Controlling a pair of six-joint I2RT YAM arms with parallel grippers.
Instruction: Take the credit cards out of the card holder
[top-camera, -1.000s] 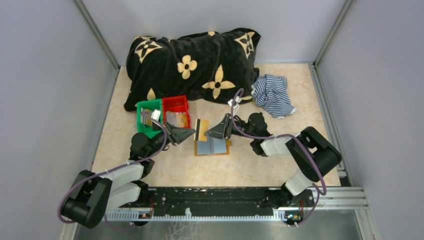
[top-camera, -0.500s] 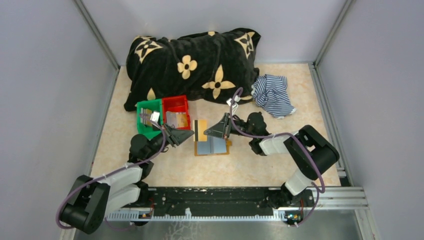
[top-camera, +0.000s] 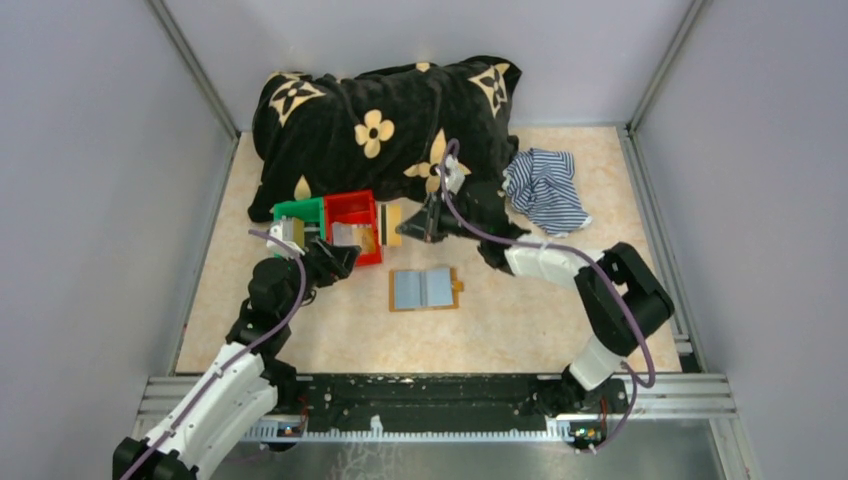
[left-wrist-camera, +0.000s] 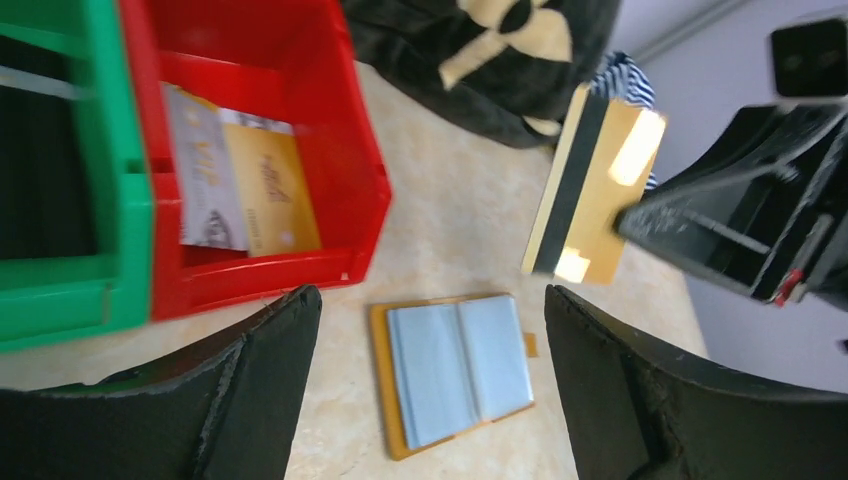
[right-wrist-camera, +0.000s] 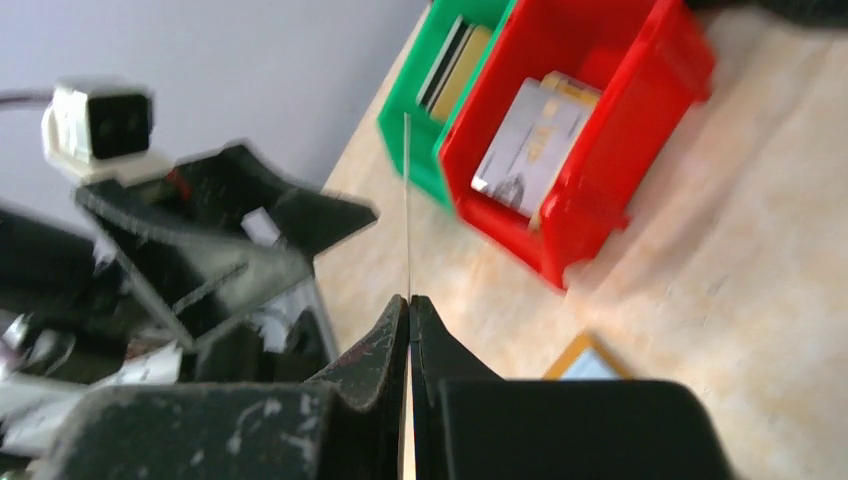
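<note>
**Card holder** (top-camera: 424, 289): tan-orange bifold lying open and flat on the surface (top-camera: 520, 320), grey-blue panels facing up. In the top view its long axis runs left to right, the fold runs near to far, and the small tab points right. Both pincers are well clear of it.

**Yellow card** (top-camera: 391, 222): clamped by one edge in the right pincer (top-camera: 405, 228), which is closed tight on it. It hangs above the surface just right of the red bin (top-camera: 352, 203). In the left wrist view it stands steep and slightly tilted, with a dark stripe along its left long edge. In the right wrist view it shows edge-on as a thin line.

**Other cards** (left-wrist-camera: 240, 185): a grey one and a yellow one lie in the red bin. More stand in the green bin (top-camera: 295, 212).

**Left pincer** (top-camera: 335, 262): spread wide and holding nothing, near the bins.

**Change over the last second:**
- The right pincer was open at the holder and has closed and taken the card from the left pincer above the holder's far-left corner and carried it off.
- The left pincer was closed beside the holder and has opened and drawn back.
- The holder has not moved.

**Setting:**
- The surface is beige and marbled, enclosed by plain grey walls.
- A black blanket (top-camera: 380, 120) with tan flowers lies at the far side.
- A striped cloth (top-camera: 545, 188) lies to the blanket's right.
</note>
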